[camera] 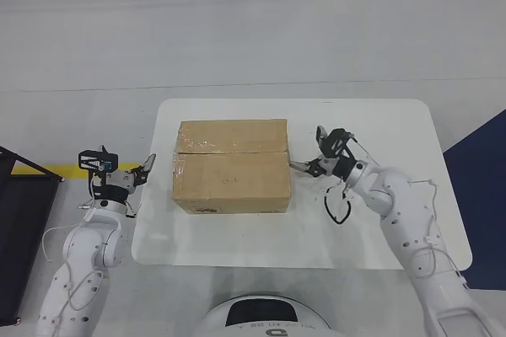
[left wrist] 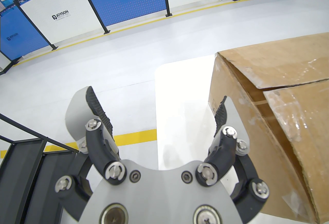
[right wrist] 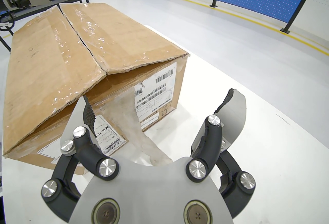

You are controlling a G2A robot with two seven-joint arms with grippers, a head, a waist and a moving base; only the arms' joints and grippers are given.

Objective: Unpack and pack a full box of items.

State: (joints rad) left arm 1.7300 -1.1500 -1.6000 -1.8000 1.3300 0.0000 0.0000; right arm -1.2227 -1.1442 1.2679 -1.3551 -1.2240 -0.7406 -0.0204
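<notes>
The top camera is looking straight down, holding the whole table (camera: 379, 227) with the cardboard box (camera: 232, 164) at mid-frame. The wrist cameras are peering close over the left pincer (left wrist: 156, 99) and right pincer (right wrist: 159, 97) at opposite box ends; all three are sharing its taped top.

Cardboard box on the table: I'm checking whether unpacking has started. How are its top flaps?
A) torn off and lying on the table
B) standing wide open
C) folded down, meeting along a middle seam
C: the cardboard box's two top flaps lie folded down and meet at a seam across the middle, with the left hand and right hand open at either end, holding nothing.
</notes>
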